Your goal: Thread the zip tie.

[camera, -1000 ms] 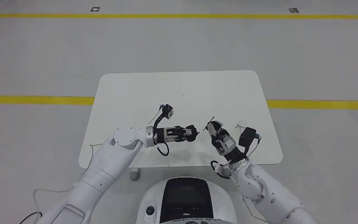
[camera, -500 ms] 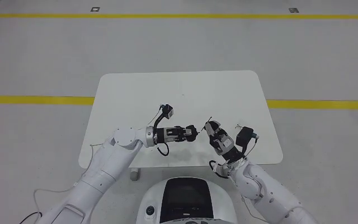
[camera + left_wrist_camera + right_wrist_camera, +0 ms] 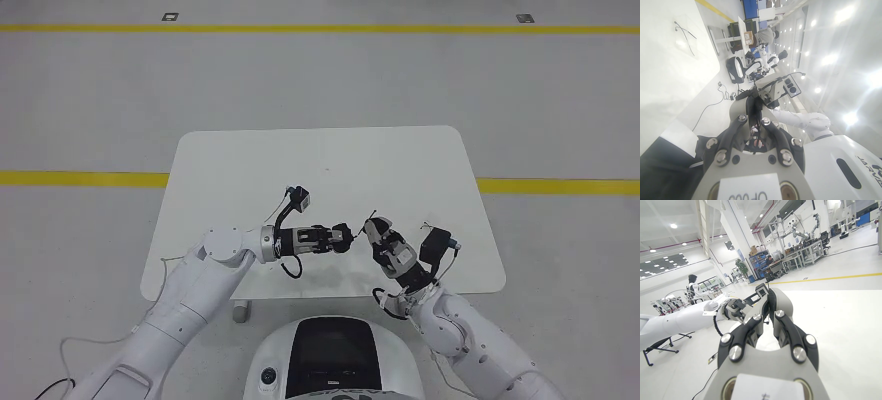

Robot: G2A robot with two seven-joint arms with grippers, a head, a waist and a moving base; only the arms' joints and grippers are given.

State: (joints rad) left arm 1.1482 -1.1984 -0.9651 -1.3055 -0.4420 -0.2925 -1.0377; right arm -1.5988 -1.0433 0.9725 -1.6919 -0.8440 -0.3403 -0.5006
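The left gripper (image 3: 346,237) hangs over the 6 o'clock half of the table (image 3: 420,160) (the half nearest the robot) and points toward 3 o'clock. The right gripper (image 3: 374,229) is just beside it, at its 3 o'clock, so the two sets of tips nearly meet.

The right gripper's fingers are pressed together on the zip tie (image 3: 768,286), a thin black strand. It rises out of the pads and also shows below them, between the fingers. In the top view its free end juts from the right gripper toward 12 o'clock.

The left gripper's fingers are closed too, pinching a black strip that sticks out sideways from their tips. It looks like the zip tie's other end, though the stretch between the two grippers is too small to make out. The zip tie is held in the air, off the table.
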